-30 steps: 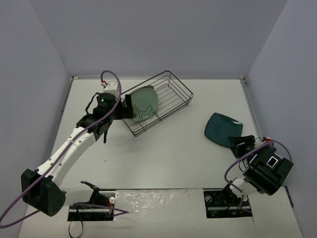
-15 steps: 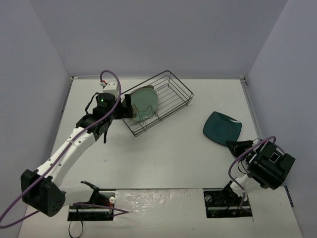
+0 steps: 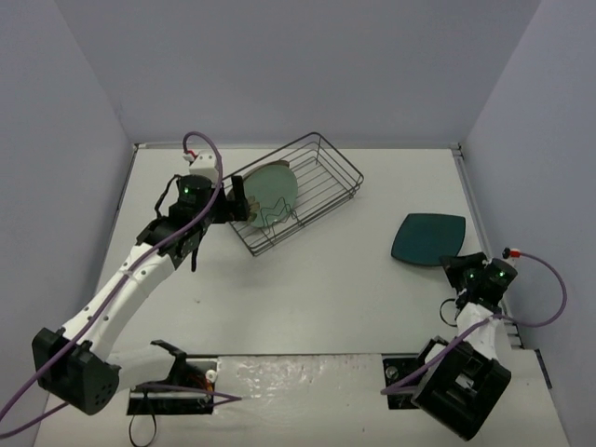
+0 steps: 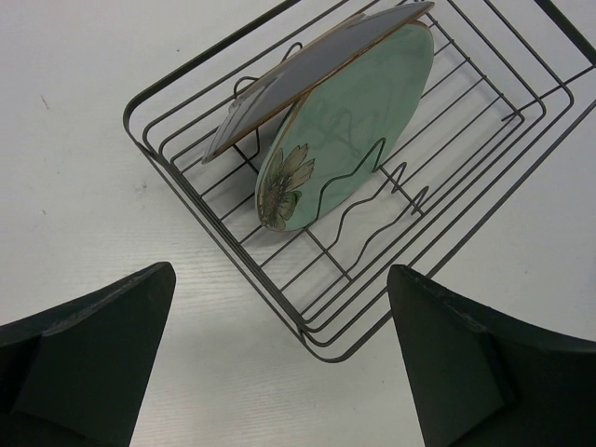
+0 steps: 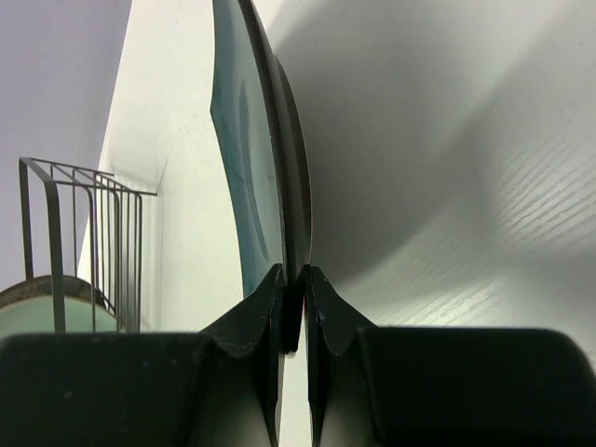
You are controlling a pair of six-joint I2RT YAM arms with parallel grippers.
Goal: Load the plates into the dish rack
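Dish rack (image 3: 296,191): black wire basket, rectangular, sitting skewed on the white table (image 3: 307,298) at approx 11 o'clock from table centre in the top view, long axis running 8 to 2 o'clock. Two plates stand on edge in its 8 o'clock half, caught by the wavy dividers. The mint-green plate (image 3: 272,191) is round and glossy w/ a thin brown rim. The grey plate (image 4: 289,88) tilts just behind it, leaning toward its top edge. The third, the teal plate (image 3: 428,238), is dark, rounded-square, well apart from the rack at approx 3 o'clock, near the R wall. The right gripper (image 3: 456,265) meets it at its 5 o'clock corner. The right wrist view gives what the top view can't: jaws pinched tight on the plate's rim, plate seen edge-on, teal face on one side of the fingers, dark underside on the other. The plate's gripped edge is raised off the table. Same view catches a rack corner and a bit of mint rim at 8 o'clock. The left gripper (image 3: 231,207) hovers just beside the rack's 9 o'clock side. The left wrist view shows its jaws spread wide, gripping nothing, rack ahead and below. That view best shows the flower mark low on the mint face, and the grey plate as a separate disc.
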